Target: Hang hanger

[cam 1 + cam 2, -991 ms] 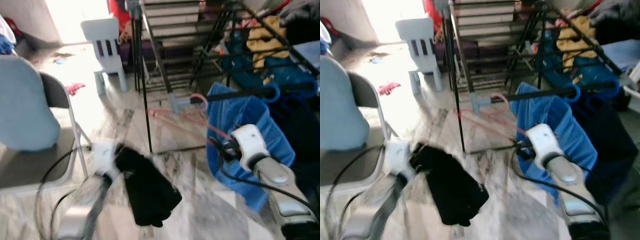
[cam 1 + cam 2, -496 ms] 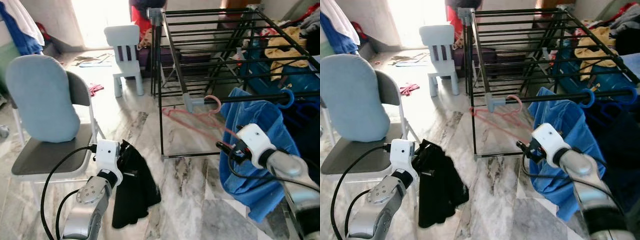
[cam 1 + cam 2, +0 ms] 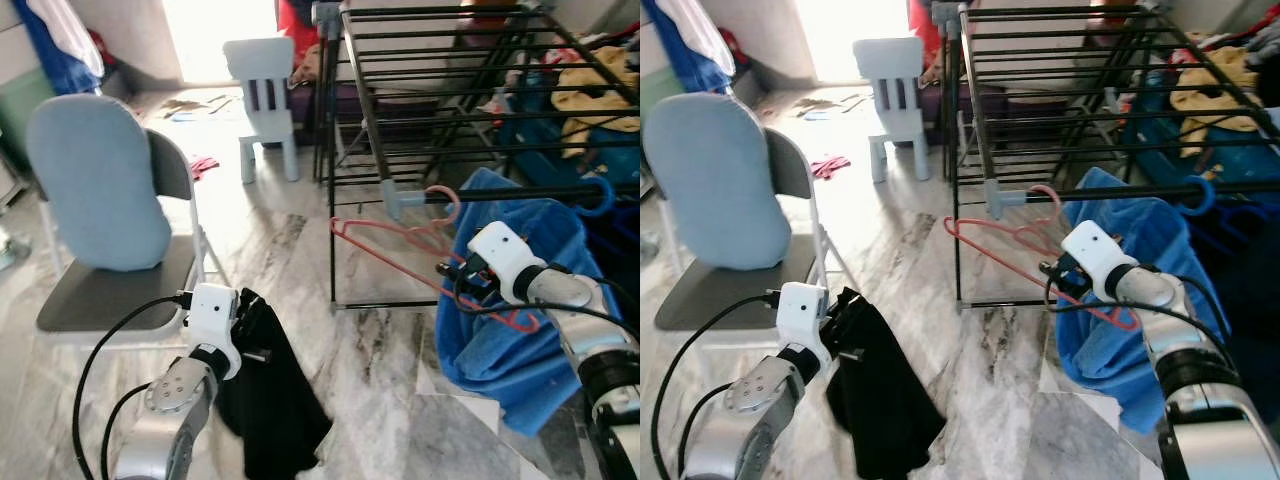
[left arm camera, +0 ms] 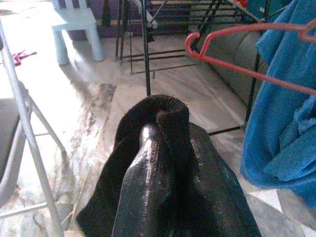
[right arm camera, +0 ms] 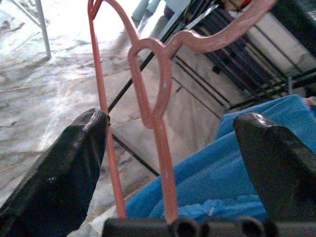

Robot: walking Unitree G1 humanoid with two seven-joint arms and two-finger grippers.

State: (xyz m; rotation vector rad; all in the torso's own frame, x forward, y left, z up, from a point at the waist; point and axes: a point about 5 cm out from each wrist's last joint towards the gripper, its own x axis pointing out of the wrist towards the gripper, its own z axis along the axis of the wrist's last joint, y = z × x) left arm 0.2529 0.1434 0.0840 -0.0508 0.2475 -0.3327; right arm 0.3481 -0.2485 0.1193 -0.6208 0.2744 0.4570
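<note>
A pink hanger (image 3: 400,240) hangs by its hook from the front rail (image 3: 520,192) of a black drying rack (image 3: 430,60), next to a grey joint. My right gripper (image 3: 450,272) is open at the hanger's lower part. In the right wrist view both fingers (image 5: 59,168) stand wide apart, with the hanger's thin bars (image 5: 160,113) running between them ungripped. My left gripper (image 3: 248,330) is low at the left, shut on a black garment (image 3: 270,400). The garment drapes down toward the floor and is pinched between the fingers (image 4: 158,148).
A blue cloth (image 3: 530,300) hangs from the same rail just behind my right gripper, with a blue hanger hook (image 3: 600,195) beside it. A folding chair with a light-blue cushion (image 3: 100,190) stands at the left, and a small white chair (image 3: 265,90) farther back. The floor is marble.
The view has steadied from a blur and shifted. My right gripper stays at the pink hanger, which now shows its lower corner past the gripper. The left gripper still holds the black garment.
</note>
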